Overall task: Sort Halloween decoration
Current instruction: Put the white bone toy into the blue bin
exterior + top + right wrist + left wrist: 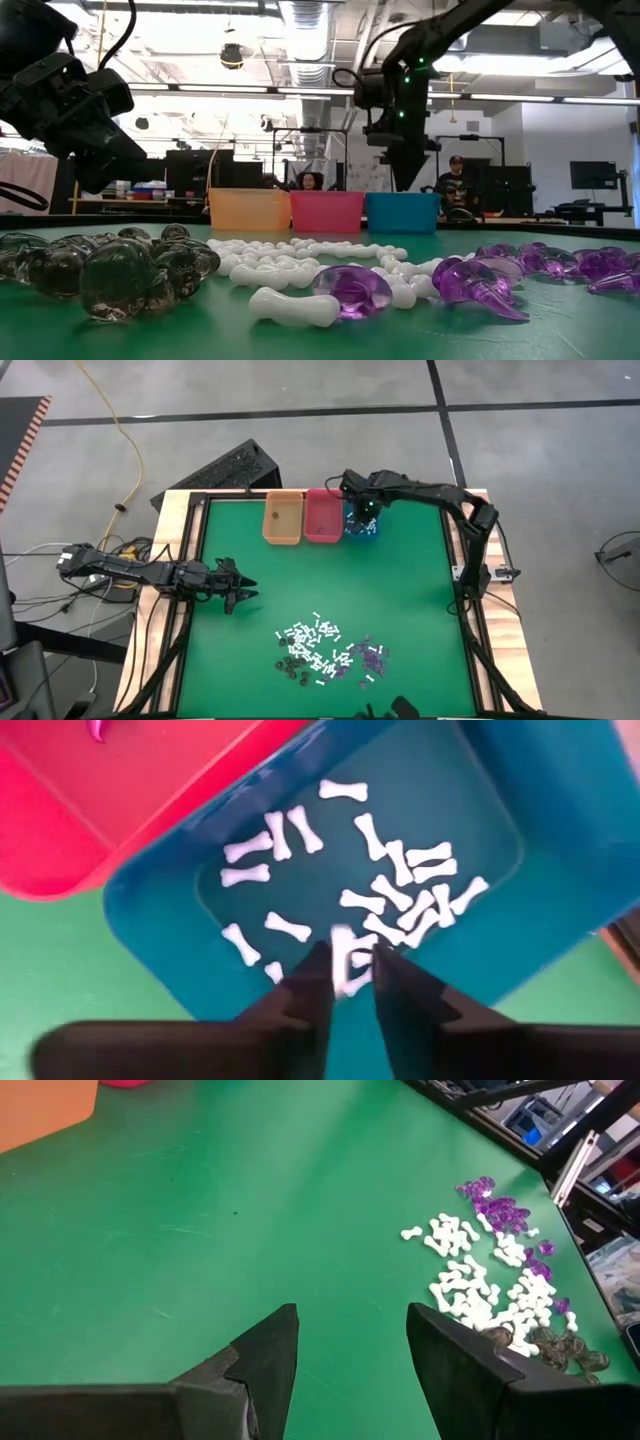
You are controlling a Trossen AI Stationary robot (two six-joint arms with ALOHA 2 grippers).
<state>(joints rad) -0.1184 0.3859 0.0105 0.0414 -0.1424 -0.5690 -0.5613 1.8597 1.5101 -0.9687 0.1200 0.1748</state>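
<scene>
Halloween decoration (pixel 325 650): tiny plastic pieces heaped on the green table (pixel 320 580) near its front edge. White bones (pixel 470 1285) lie in the middle of the heap, purple bits (pixel 470 280) to one side, dark bits (pixel 120 270) to the other.

Teal bin (pixel 560 935): far edge of the table, beside the pink bin (pixel 323 516) and orange bin (pixel 282 518). It holds white bones only, which suggests one colour per bin.

Right gripper (pixel 346 970): poised over the teal bin, fingers slightly parted, one white bone between the tips; apparently being let go, though whether it is free I cannot tell.

Left gripper (pixel 350 1350): waits low over bare green, well apart from the heap, jaws part open and empty.
</scene>
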